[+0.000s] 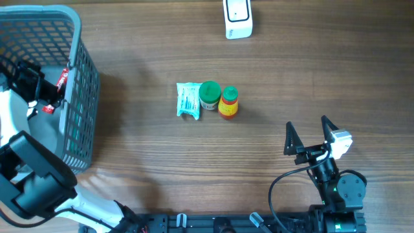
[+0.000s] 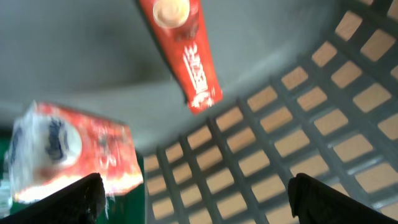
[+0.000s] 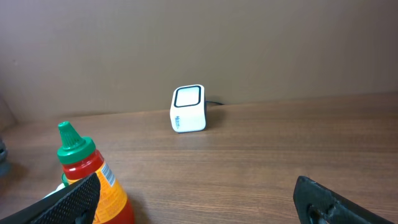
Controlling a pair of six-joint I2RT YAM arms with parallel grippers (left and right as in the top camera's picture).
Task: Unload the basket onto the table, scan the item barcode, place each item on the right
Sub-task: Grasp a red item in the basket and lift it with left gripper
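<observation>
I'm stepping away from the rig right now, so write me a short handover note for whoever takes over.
Left gripper: open, inside the grey basket, holding nothing.
Right gripper: open, empty, at the near right of the table.
Things: red sachet and red-and-white packet lie in the basket. Blue-white packet, green-lidded jar and sauce bottle sit mid-table. Scanner is at the far edge.
Done: apparently the three mid-table items.
Left: scan the two in the basket.
</observation>
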